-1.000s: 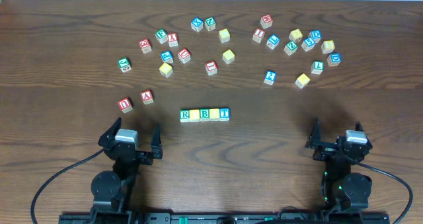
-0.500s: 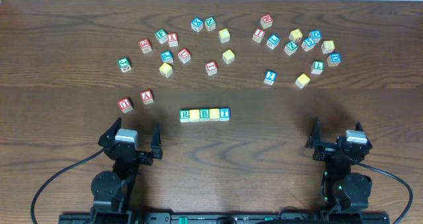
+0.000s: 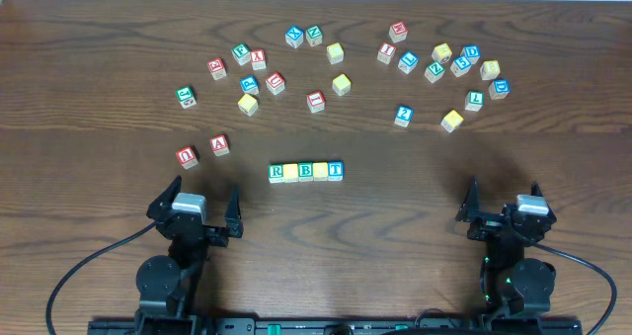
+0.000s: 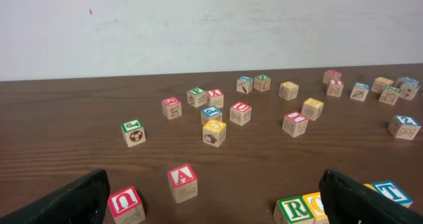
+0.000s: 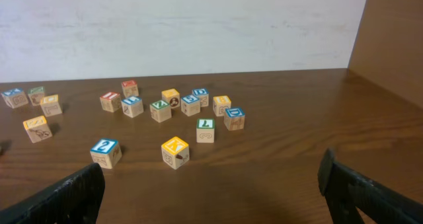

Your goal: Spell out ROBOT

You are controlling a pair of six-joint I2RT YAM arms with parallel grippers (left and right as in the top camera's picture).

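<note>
- Left gripper point(image 3: 205, 189): wide open, empty, near the front edge, left.
- Right gripper point(image 3: 504, 189): wide open, empty, front edge, right.
- Row point(image 3: 307, 171) reading R, yellow, B, yellow, T: centre.
- Loose blocks point(image 3: 341, 83): toward the far edge.

Both arms are matt black. The left arm point(image 3: 166, 266) and the right arm point(image 3: 523, 276) each carry a pale grey block point(image 3: 187, 205) behind the gripper and a round black joint near the base. The left gripper point(image 3: 206, 189) and the right gripper point(image 3: 504, 189) have flat, wedge-shaped black fingers point(image 4: 73, 201). Thin black cables point(image 3: 59, 288) loop out from each base. Small green lights point(image 3: 507, 281) glow on the right arm.
</note>
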